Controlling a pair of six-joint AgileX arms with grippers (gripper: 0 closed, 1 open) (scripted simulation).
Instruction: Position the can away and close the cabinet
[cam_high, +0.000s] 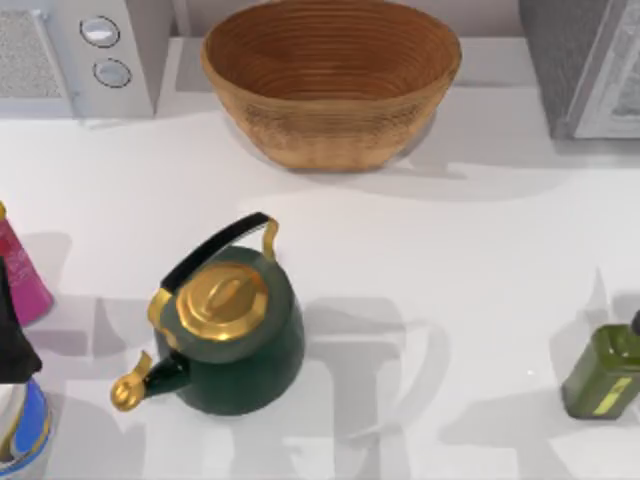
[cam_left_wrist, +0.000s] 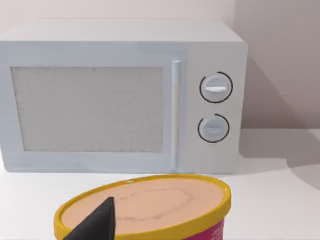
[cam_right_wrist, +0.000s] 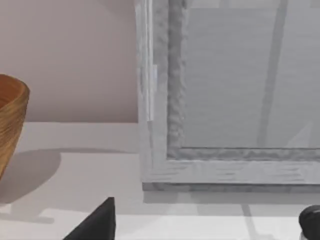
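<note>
No readable writing anywhere. Kettle (cam_high: 235, 335) front-left of worktop (cam_high: 420, 250) centre, basket (cam_high: 330, 75) at 12, bottle (cam_high: 603, 372) cut off at 4. Both arms' fingers: cannot tell.

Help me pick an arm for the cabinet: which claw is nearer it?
Right. The right claw faces the cabinet close up; the left claw is at the table's left, facing the microwave.

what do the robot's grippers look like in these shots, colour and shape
Little of them shows. In the left wrist view, a left gripper finger is a matte black wedge tapering to a point. The right wrist view shows a matching black wedge finger of the right gripper. The top view has a black angular piece at its left edge. No cables or markings are visible.
</note>
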